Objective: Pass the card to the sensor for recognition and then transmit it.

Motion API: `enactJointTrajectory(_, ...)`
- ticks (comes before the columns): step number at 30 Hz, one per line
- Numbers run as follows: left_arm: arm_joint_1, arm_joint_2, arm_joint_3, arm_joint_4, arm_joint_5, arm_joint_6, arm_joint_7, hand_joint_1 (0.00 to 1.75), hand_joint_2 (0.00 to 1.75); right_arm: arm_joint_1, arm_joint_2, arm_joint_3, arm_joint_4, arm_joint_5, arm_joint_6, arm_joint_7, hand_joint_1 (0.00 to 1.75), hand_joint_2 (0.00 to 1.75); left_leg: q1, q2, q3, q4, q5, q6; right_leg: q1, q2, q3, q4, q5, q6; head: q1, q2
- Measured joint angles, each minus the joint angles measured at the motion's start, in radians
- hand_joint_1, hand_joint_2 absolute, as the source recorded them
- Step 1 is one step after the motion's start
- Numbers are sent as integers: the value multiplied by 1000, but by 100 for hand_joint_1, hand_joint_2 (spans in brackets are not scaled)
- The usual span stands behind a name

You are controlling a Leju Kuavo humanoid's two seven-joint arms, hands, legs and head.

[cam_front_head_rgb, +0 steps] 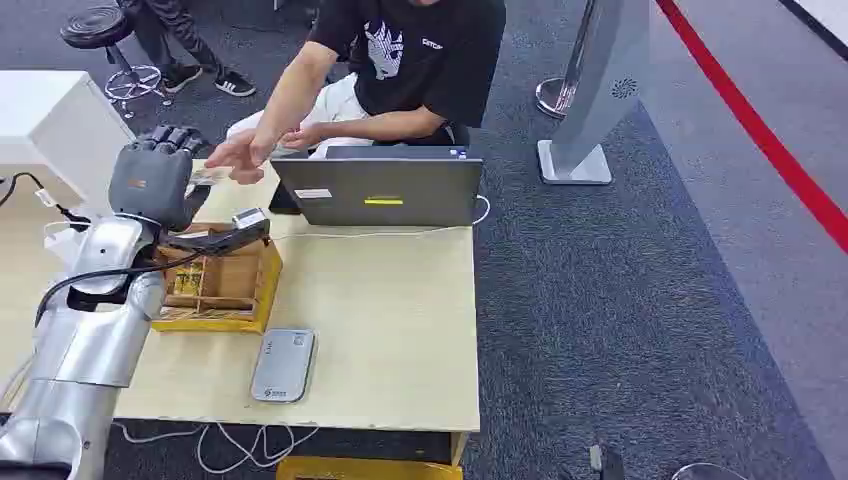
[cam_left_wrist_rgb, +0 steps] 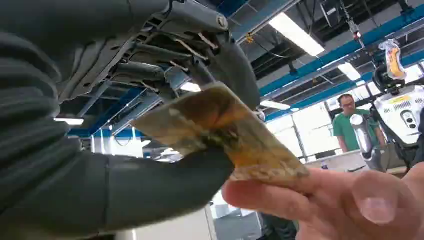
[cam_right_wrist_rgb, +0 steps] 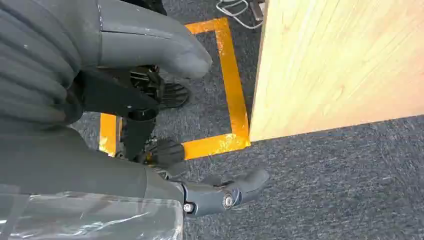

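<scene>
My left hand (cam_front_head_rgb: 152, 176) is raised over the far left part of the table and pinches a card (cam_left_wrist_rgb: 220, 132) between its thumb and fingers. A seated person's hand (cam_front_head_rgb: 238, 152) reaches across from behind the laptop; the person's fingers (cam_left_wrist_rgb: 320, 200) touch the card's far edge in the left wrist view. The card (cam_front_head_rgb: 208, 177) shows as a thin pale sliver between the two hands in the head view. A grey flat card sensor (cam_front_head_rgb: 283, 364) lies near the table's front edge. My right hand (cam_right_wrist_rgb: 165, 115) hangs beside the table corner with fingers apart and nothing in it.
A wooden compartment box (cam_front_head_rgb: 222, 286) sits just below my left hand. A grey laptop (cam_front_head_rgb: 378, 186) stands at the table's far edge. Cables hang under the table front (cam_front_head_rgb: 240, 440). A white kiosk stand (cam_front_head_rgb: 590, 90) rises at right.
</scene>
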Motion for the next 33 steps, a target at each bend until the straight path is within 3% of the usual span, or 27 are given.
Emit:
enactJointTrajectory(11,71,-4,3,-62,62,24,-48,175,175,8,-12,0,5,-16,-9,-5,0,175,0,0,0,0,0,0,0,0,0,0,0,0,0,0)
enactJointTrajectory(15,179,-44,4,-167,114,34,-111,175,175,14,-13,0,6,-32,-11,-14,0,175,-1,0,0,0,0,0,0,0,0,0,0,0,0,0)
enactJointTrajectory(18,271,-84,1,-249,122,39,-126,175,175,20,-13,0,7,-39,-10,-19,0,175,-1,0,-1,0,0,0,0,0,-1,-1,0,0,1,0)
enactJointTrajectory(25,337,-110,0,-326,133,35,-138,175,175,25,-15,0,8,-40,-17,-21,0,175,0,0,0,0,0,0,0,0,0,0,0,0,0,0)
enactJointTrajectory(29,424,-116,-49,-365,100,38,-154,175,175,33,-16,-2,8,-60,-12,-33,0,175,0,0,0,0,0,0,0,0,0,-1,0,0,0,0)
enactJointTrajectory(33,522,-106,-136,-369,87,44,-117,175,175,42,-20,-7,8,-67,-11,-40,0,175,0,0,-2,0,0,0,0,0,-1,-1,0,0,0,0)
